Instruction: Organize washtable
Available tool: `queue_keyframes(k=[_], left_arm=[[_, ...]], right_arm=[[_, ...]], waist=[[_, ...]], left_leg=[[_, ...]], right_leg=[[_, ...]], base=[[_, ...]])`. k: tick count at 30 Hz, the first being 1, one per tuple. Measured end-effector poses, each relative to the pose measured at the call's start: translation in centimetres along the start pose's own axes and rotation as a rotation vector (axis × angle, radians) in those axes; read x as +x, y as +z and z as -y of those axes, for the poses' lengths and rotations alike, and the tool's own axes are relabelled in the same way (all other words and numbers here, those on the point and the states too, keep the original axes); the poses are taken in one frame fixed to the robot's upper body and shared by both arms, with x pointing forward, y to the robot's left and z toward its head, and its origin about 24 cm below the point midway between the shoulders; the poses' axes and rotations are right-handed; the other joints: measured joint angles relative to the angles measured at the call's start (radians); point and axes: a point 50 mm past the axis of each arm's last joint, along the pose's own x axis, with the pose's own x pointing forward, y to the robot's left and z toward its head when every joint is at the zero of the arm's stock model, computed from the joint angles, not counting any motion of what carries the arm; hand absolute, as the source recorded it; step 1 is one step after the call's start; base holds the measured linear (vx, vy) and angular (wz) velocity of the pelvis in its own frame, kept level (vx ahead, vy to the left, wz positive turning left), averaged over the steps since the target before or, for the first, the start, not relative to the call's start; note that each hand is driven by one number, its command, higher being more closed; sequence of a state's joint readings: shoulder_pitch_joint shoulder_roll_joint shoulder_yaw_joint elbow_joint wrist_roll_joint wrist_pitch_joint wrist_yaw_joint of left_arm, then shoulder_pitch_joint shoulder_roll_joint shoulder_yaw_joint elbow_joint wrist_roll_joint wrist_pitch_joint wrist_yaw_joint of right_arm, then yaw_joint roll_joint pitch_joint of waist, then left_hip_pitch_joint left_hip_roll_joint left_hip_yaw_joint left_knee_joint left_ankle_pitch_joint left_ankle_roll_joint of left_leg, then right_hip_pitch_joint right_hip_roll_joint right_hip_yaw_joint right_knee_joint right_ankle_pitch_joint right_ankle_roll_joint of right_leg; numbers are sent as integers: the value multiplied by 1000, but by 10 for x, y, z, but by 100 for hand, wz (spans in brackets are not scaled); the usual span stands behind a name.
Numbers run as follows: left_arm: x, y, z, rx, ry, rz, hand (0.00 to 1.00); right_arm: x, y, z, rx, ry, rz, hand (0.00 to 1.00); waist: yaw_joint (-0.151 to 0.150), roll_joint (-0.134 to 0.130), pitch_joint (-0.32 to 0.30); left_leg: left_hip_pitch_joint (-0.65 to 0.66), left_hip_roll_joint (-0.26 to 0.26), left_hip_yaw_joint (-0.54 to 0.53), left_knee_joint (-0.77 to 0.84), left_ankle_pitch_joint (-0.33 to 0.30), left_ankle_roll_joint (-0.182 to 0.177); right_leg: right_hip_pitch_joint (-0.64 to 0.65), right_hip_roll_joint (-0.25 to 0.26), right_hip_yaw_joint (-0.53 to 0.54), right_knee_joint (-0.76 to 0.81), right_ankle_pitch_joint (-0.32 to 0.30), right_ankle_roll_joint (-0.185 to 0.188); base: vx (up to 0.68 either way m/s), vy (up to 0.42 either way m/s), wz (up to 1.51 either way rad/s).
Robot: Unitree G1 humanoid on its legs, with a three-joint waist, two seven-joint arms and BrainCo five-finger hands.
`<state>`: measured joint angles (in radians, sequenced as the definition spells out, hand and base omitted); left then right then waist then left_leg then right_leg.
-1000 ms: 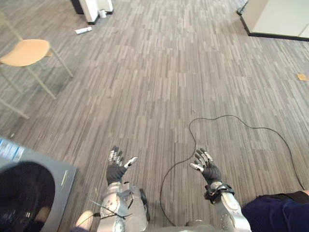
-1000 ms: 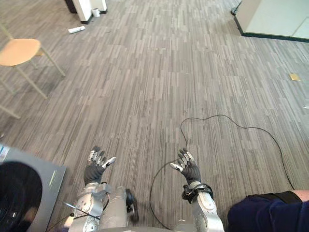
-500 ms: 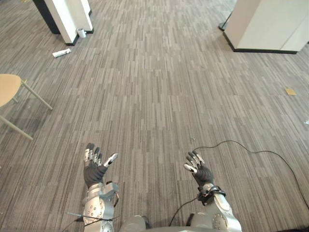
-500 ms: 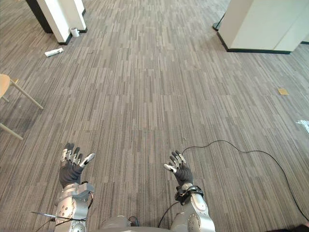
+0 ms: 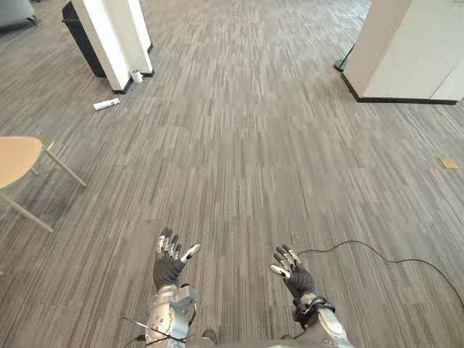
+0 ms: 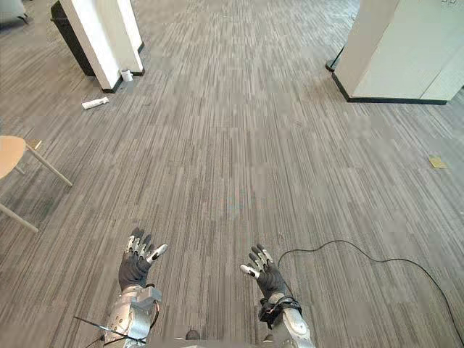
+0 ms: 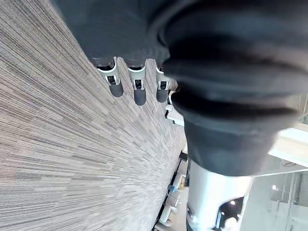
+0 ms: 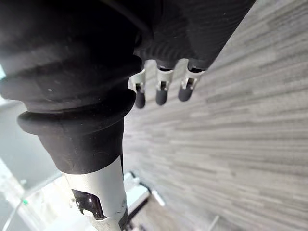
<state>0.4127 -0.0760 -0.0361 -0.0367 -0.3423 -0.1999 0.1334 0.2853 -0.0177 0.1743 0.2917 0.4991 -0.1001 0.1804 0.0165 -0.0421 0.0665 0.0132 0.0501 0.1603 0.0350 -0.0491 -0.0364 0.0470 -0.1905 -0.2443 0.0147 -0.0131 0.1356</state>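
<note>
While a small white tube (image 5: pixel 106 104) lies on the grey striped carpet floor (image 5: pixel 239 145) beside a white pillar (image 5: pixel 119 32), the left hand (image 5: pixel 170 264) and right hand (image 5: pixel 293 273) hover well apart from it, fingers spread, holding nothing.

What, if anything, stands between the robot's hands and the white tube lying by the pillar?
Nothing visible does. Bare floor runs from the open, empty left hand and right hand to the white tube near the pillar. The chair stands left of that path.
</note>
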Motion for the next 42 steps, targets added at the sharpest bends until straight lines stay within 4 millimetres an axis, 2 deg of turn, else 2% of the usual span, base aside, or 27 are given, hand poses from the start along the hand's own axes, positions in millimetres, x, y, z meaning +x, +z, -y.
queue_keyframes(k=[7, 13, 16, 19, 20, 21, 22, 23, 25, 27, 28, 30, 31, 32, 33, 34, 35, 36, 37, 38, 39, 40, 41, 42], left_arm=[[0, 1, -1, 3, 4, 2, 0], [2, -16, -13, 54, 18, -86, 0], [3, -19, -20, 55, 46, -111, 0], [8, -19, -18, 52, 35, -112, 0], [9, -18, -17, 56, 29, -108, 0], [10, -17, -18, 63, 25, -107, 0], [12, -15, -20, 78, 20, -106, 0], [13, -13, -22, 102, 10, -105, 0], [18, -10, -17, 126, -30, -97, 0], [23, -9, -2, 126, -99, -89, 0], [29, -7, 13, 116, -151, -71, 0], [35, -2, 24, 108, -185, -48, 0], [36, 0, 25, 106, -191, -40, 0], [39, 2, 29, 103, -205, -31, 0], [40, -4, 36, 85, -214, -49, 0], [39, -5, 40, 72, -219, -54, 0], [37, -8, 46, 47, -229, -61, 0], [35, -11, 54, 28, -246, -70, 0], [33, -12, 55, 25, -254, -74, 0], [32, -14, 55, 10, -254, -88, 0], [34, -13, 56, -11, -252, -85, 0], [34, -13, 54, -16, -245, -85, 0], [34, -13, 50, -23, -230, -90, 0], [33, -14, 48, -27, -223, -93, 0]], right_arm=[[-1, 1, 4, 3, -20, 6, 0], [-2, 8, 26, 16, -165, 33, 0], [0, 16, 37, 33, -250, 65, 0], [1, 24, 44, 39, -299, 100, 0], [1, 26, 45, 39, -309, 109, 0], [0, 24, 45, 44, -316, 106, 0], [-4, 16, 43, 63, -327, 86, 0], [-8, 8, 41, 76, -327, 65, 0], [-10, 6, 41, 72, -334, 60, 0], [-12, 9, 46, 44, -349, 66, 0], [-12, 12, 49, 17, -350, 67, 0], [-8, 15, 46, -8, -336, 71, 0], [-6, 17, 45, -17, -327, 73, 0], [-4, 19, 42, -28, -312, 79, 0], [-5, 23, 45, -55, -311, 84, 0], [-2, 27, 45, -65, -302, 92, 0], [2, 35, 47, -91, -292, 107, 0], [3, 42, 50, -126, -280, 112, 0], [4, 45, 50, -141, -269, 113, 0], [6, 50, 49, -157, -248, 126, 0], [9, 58, 51, -156, -248, 150, 0], [11, 61, 50, -152, -247, 161, 0], [12, 65, 49, -132, -250, 180, 0], [13, 69, 48, -119, -246, 198, 0]], waist=[[-2, 3, 1], [-2, 21, -5], [-2, 25, -2], [-5, 35, 21], [-11, 31, 34], [-21, 30, 42], [-38, 26, 49], [-50, 26, 50], [-59, 28, 54], [-59, 46, 66], [-59, 64, 90], [-60, 76, 113], [-63, 77, 113], [-67, 70, 110], [-76, 101, 111], [-80, 124, 116], [-80, 142, 124], [-76, 142, 125], [-75, 142, 126], [-67, 160, 131], [-51, 173, 134], [-47, 171, 136], [-43, 155, 145], [-34, 146, 146]], left_leg=[[0, -8, -3, -27, 0, 0], [22, -29, 9, -56, 15, 10], [32, -38, 39, -49, -15, 24], [44, -29, 69, -18, -82, 38], [71, -32, 85, -22, -96, 48], [85, -34, 86, -22, -106, 56], [112, -28, 84, -18, -123, 62], [121, -8, 84, -12, -138, 54], [122, 9, 79, -1, -167, 35], [134, 27, 74, 14, -195, 13], [178, 48, 72, 13, -223, -10], [258, 73, 72, -3, -263, -47], [279, 82, 72, -4, -274, -59], [317, 95, 70, 7, -289, -82], [334, 137, 61, 45, -287, -103], [325, 164, 61, 94, -274, -124], [277, 194, 60, 242, -194, -163], [225, 214, 58, 413, -23, -181], [189, 235, 54, 503, 105, -177], [91, 294, 25, 753, 193, -190], [-19, 336, 24, 1002, 118, -130], [-61, 345, 41, 1086, 75, -94], [-127, 359, 118, 1149, -3, -19], [-168, 368, 184, 1149, -51, 4]], right_leg=[[1, -2, -7, 0, -5, -3], [3, -21, -25, -8, -9, -4], [-9, -35, -23, 15, -14, -11], [-114, -70, -32, 261, -66, -57], [-189, -104, -30, 442, -69, -94], [-233, -122, -26, 533, -62, -105], [-300, -139, -22, 669, -90, -111], [-353, -127, -37, 722, -132, -103], [-427, -114, -61, 662, -157, -85], [-483, -107, -65, 509, -139, -80], [-490, -106, -97, 331, -69, -67], [-506, -108, -156, 197, 25, -41], [-522, -106, -176, 182, 40, -40], [-548, -104, -188, 178, 66, -56], [-561, -89, -144, 288, 187, -99], [-578, -88, -140, 365, 159, -105], [-592, -104, -141, 499, 63, -117], [-556, -102, -142, 555, -6, -128], [-505, -87, -143, 537, -39, -126], [-386, -45, -166, 450, -75, -111], [-280, 5, -170, 363, -79, -111], [-226, 18, -169, 319, -79, -110], [-113, 25, -166, 236, -75, -104], [-39, 24, -164, 179, -70, -96]], base=[[0, 0, 2], [65, 22, 1], [74, 54, -24], [33, 64, -45], [32, 86, -29], [151, 85, -18], [243, 49, -8], [256, 19, -7], [313, 2, -5], [482, -56, 11], [431, -80, 22], [566, -175, 20], [823, -334, 23], [859, -384, 31], [747, -335, 31], [754, -370, 22], [792, -467, 2], [803, -527, -6], [832, -526, -17], [935, -462, -32], [908, -375, -37], [724, -226, -38], [554, -89, -22], [806, -47, -34]])
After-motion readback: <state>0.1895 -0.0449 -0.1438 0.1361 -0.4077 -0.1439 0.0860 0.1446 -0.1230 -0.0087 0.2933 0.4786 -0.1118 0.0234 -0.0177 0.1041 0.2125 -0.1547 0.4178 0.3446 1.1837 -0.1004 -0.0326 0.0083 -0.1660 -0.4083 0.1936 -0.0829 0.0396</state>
